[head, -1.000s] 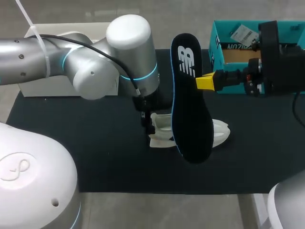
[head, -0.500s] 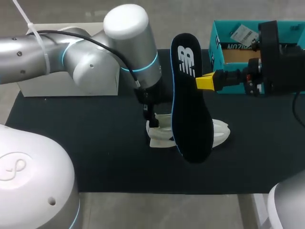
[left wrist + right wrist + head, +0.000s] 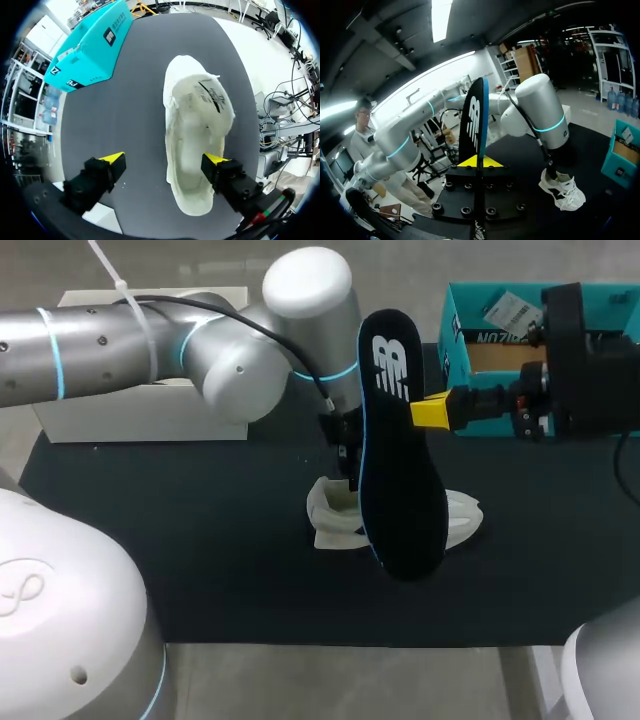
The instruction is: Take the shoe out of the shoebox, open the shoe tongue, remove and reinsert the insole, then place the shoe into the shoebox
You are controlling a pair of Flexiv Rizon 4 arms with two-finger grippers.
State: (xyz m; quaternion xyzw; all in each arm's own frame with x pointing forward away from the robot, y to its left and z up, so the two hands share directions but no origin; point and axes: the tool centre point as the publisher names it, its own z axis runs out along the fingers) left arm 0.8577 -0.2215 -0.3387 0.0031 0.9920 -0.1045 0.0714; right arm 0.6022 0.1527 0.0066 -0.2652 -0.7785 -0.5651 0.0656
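Observation:
A white shoe (image 3: 330, 518) lies on the dark mat, its middle hidden in the head view behind the black insole (image 3: 400, 460). My right gripper (image 3: 432, 412) is shut on the insole's edge and holds it upright above the shoe; in the right wrist view the insole (image 3: 474, 120) stands edge-on between the yellow tips (image 3: 480, 161). My left gripper (image 3: 164, 160) hangs open over the shoe (image 3: 195, 145), one fingertip (image 3: 216, 160) above the shoe's opening and the other over the bare mat. In the head view the left gripper (image 3: 347, 460) is just behind the insole.
The open teal shoebox (image 3: 462, 345) stands at the back right of the mat (image 3: 200, 540), also seen ahead of the left gripper as the shoebox (image 3: 90, 45). A white box (image 3: 130, 420) sits at the back left, under my left arm.
My left arm has swung to the right and a little toward the back, bringing its open gripper over the shoe beside the insole. The right arm and insole have not moved.

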